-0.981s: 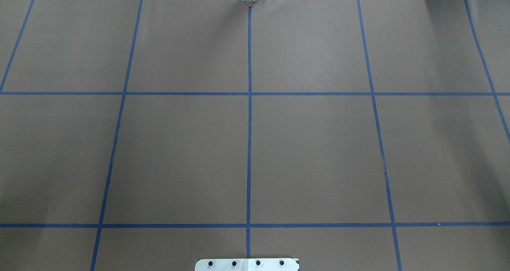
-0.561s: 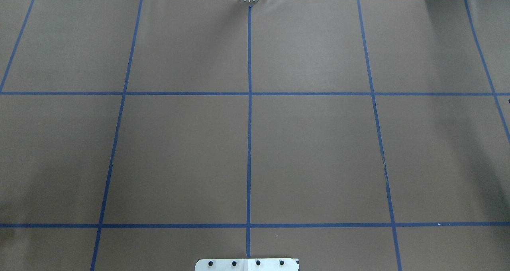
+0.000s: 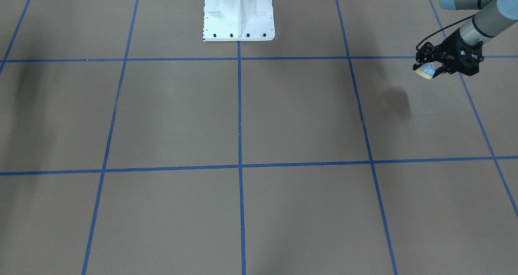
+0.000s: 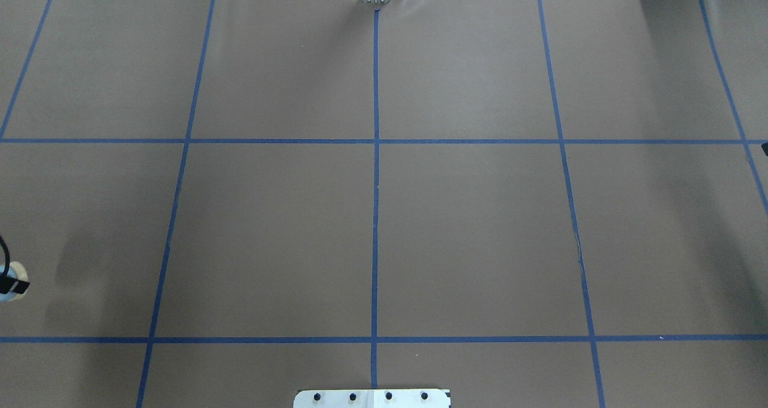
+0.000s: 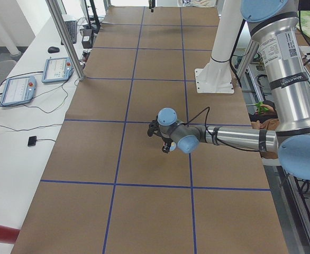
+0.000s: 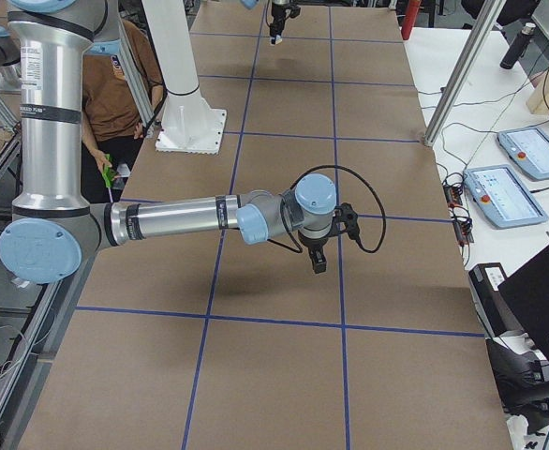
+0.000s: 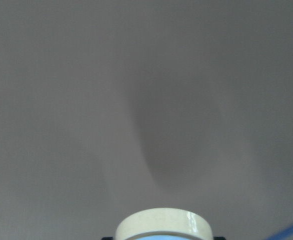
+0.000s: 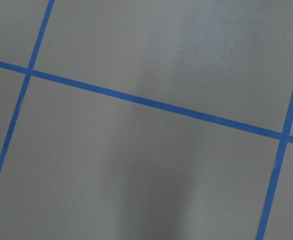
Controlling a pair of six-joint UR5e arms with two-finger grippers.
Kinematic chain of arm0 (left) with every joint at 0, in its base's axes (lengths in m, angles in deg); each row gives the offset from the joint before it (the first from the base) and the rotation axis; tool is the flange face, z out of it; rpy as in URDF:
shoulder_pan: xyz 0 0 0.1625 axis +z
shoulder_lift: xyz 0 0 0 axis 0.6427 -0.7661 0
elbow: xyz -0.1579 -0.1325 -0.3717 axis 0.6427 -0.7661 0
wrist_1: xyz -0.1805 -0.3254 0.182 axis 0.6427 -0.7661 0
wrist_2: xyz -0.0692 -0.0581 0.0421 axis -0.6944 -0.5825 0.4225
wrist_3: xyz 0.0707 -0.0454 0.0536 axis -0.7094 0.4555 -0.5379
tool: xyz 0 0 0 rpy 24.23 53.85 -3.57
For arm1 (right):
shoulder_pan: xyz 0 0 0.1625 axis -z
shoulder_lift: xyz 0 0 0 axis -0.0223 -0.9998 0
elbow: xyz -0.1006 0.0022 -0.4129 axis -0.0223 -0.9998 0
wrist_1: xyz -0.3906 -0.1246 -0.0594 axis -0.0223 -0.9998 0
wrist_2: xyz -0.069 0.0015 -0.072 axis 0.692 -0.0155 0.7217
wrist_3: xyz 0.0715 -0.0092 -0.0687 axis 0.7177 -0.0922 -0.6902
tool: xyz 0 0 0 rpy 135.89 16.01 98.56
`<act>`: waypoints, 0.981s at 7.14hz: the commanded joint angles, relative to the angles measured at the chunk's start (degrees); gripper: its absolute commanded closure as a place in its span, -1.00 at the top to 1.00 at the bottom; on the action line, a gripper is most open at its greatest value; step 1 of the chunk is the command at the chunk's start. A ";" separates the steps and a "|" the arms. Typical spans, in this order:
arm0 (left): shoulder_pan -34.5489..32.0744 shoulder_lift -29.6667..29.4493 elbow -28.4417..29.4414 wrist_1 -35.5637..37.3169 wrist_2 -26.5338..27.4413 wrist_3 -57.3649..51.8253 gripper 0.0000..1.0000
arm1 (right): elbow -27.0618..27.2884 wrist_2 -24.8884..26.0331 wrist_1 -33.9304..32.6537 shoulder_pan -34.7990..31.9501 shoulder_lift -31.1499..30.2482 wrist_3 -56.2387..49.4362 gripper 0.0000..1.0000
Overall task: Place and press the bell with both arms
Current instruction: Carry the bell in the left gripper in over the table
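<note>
Exterior front-facing view first: see the left gripper (image 3: 428, 70) well out to the robot's left of the white pedestal (image 3: 238, 20) and slightly forward of it, pinched tight on the bell (image 3: 426, 71). Held up clear of the table (image 3: 283, 113), tilted, cream base ring lowest, light-blue dome tucked into the black grip. Throws a dark shadow (image 3: 398, 101) onto the brown sheet, apart from the bell. From overhead, shows just inside the frame's left edge, far to the left of the pedestal's bolted plate. On the left wrist camera, shows only as a cream ring along the bottom edge. For the right gripper (image 6: 318, 264), look to the exterior right view: hangs tips-down above the table, out on the pedestal's other side and forward of it, near a blue tape line (image 6: 344, 375). Cannot tell how far open, but holding nothing. Shows overhead as no more than a dark sliver at the right edge.
</note>
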 commanded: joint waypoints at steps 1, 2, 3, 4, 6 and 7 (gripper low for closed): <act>-0.97 -17.65 -0.42 20.19 0.31 0.09 -0.98 | -0.01 0.00 0.00 0.17 -0.04 0.00 1.00; -0.62 -24.96 -0.08 29.25 0.66 0.44 -0.97 | 0.08 -0.09 0.00 0.17 -0.04 0.09 1.00; -0.09 -31.29 0.53 36.65 0.67 1.05 -0.96 | 0.17 -0.09 0.00 0.17 -0.04 0.27 1.00; 3.22 -38.58 1.24 44.04 1.80 5.06 -0.96 | 0.26 -0.09 0.00 0.17 -0.04 0.44 1.00; 9.21 -54.13 13.46 52.16 5.41 10.97 -0.96 | 0.26 -0.09 0.00 0.17 -0.04 0.44 1.00; 11.23 -60.73 20.16 54.28 5.33 11.69 -0.96 | 0.17 -0.09 0.00 0.17 -0.04 0.44 1.00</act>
